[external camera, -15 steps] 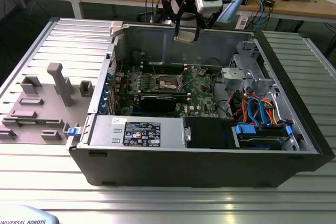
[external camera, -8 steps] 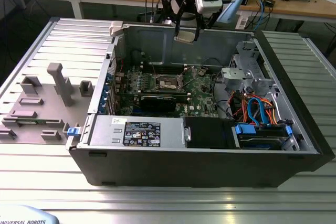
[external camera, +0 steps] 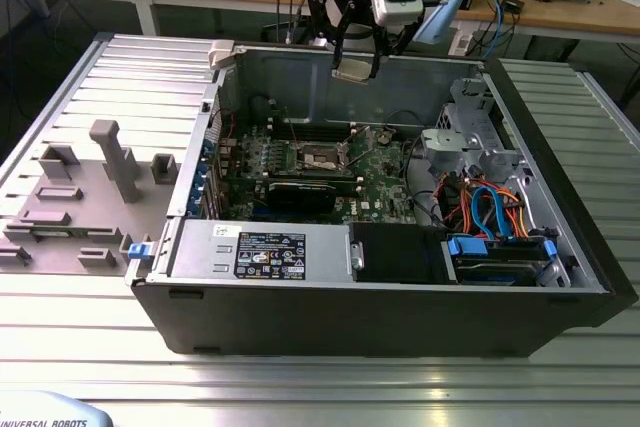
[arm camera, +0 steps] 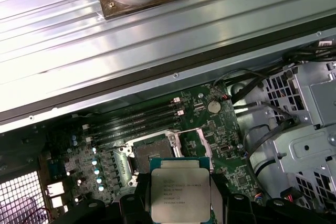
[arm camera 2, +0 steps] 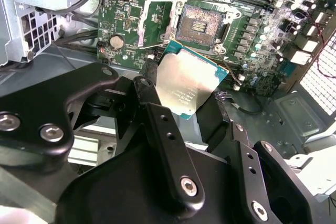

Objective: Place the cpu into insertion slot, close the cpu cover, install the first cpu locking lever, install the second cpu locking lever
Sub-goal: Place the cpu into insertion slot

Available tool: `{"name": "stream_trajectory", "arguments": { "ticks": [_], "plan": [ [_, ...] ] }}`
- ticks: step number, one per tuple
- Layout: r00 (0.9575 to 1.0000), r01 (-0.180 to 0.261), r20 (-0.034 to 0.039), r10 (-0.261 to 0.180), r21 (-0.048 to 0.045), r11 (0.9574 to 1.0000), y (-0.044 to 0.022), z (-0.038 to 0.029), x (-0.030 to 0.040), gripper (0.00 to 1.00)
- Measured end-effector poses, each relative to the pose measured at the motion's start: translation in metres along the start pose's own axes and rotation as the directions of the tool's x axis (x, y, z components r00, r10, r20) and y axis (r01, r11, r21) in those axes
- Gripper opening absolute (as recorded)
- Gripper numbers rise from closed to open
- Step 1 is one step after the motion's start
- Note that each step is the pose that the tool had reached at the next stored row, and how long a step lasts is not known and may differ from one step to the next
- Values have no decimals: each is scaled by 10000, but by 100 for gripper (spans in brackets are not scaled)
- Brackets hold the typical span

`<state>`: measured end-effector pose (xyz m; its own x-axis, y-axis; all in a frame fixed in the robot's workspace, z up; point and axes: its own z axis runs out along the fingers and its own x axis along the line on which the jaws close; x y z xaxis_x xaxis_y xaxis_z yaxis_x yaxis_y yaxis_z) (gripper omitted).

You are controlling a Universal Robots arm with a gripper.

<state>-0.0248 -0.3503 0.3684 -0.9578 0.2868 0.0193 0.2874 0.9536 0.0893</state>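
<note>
Cpu [arm camera 2: 186,85] gripped by its edges in the jaws, high above the open slot [arm camera 2: 202,24]. Might slip or tip if the hold is loose, then land crooked and hurt the slot.

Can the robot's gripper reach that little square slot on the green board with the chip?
Probably yes. The gripper holds the cpu above the open case, and the insertion slot lies uncovered below it with nothing in between.
</note>
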Motion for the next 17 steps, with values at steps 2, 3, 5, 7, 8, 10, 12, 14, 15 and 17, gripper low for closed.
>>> {"name": "stream_trajectory", "arguments": {
  "ticks": [2,3,5,7,8,10,12,14,15,17],
  "plan": [
    [10000,-43,4,43,-1,10000,0,0,0,54],
    [10000,-65,6,65,-2,10000,0,0,0,54],
    [9999,-145,13,145,-3,9999,0,0,0,54],
    [9998,-198,18,198,-4,9998,0,0,0,54],
    [9998,-221,20,221,-5,9998,0,1,0,54],
    [9995,-318,28,318,-6,9995,0,1,0,54],
    [9992,-389,35,389,-8,9992,0,1,0,54],
    [9990,-456,40,456,-10,9990,0,1,0,54],
    [9989,-475,42,475,-10,9989,0,1,0,54],
    [9985,-536,48,536,-12,9986,0,1,0,54]
  ]
}}
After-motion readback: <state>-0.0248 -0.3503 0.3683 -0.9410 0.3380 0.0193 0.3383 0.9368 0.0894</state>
